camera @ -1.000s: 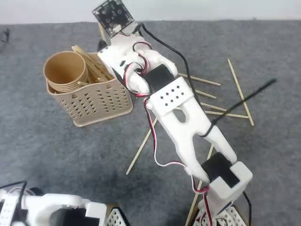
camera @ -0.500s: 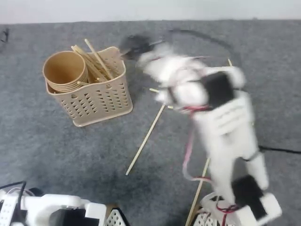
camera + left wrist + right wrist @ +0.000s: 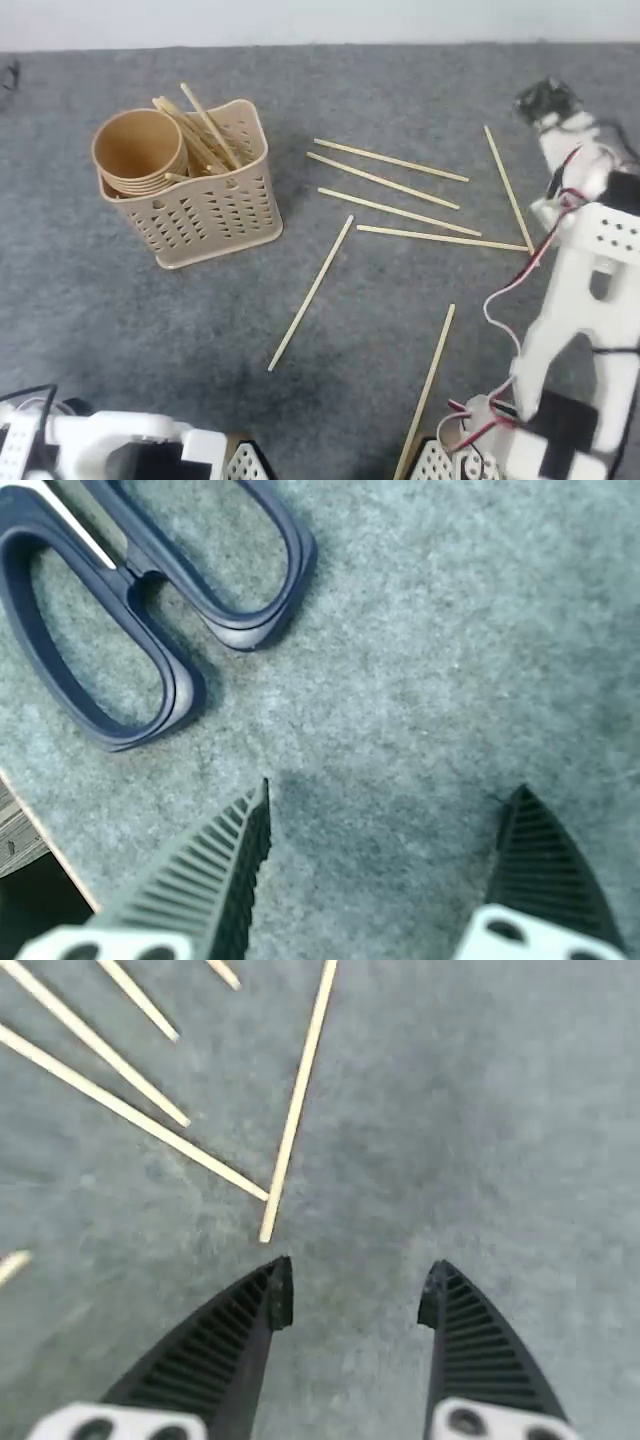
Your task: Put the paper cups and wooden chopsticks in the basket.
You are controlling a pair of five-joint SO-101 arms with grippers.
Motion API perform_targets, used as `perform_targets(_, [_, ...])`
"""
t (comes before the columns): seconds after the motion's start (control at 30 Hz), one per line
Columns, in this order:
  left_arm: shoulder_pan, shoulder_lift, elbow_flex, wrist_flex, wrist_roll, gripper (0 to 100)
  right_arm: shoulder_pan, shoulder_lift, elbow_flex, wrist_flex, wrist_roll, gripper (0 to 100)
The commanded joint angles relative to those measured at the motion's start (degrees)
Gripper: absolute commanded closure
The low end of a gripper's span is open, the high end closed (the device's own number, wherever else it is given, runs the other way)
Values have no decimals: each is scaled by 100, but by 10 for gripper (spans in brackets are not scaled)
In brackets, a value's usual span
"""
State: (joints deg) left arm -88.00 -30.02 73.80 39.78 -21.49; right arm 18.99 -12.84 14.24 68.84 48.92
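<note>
A beige basket stands at the left with stacked paper cups and several wooden chopsticks inside it. Several more chopsticks lie scattered on the grey carpet right of the basket. The right arm stands at the right edge. My right gripper is open with nothing in it, well above the carpet, and one chopstick's end lies just ahead of one finger. My left gripper is also open and holds nothing, low over bare carpet.
Dark blue scissors handles lie on the carpet ahead of the left gripper, near the carpet's edge. The left arm's base sits at the front left corner. Bare carpet stretches in front of the basket.
The right arm has swung from over the basket to the right edge of the table, uncovering the loose chopsticks. The basket and the left arm have not moved.
</note>
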Motion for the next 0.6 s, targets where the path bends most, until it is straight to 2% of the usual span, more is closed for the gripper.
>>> perform_targets(0.0, [88,-132,13,-62,-9,655,92,409,905,-1499,62,790])
perform_targets(0.3, [88,-132,13,-62,-9,655,-154,1938,712,-2352,62,790])
perform_targets(0.57, [88,-132,13,-62,-9,655,-251,2800,141,-2387,62,790])
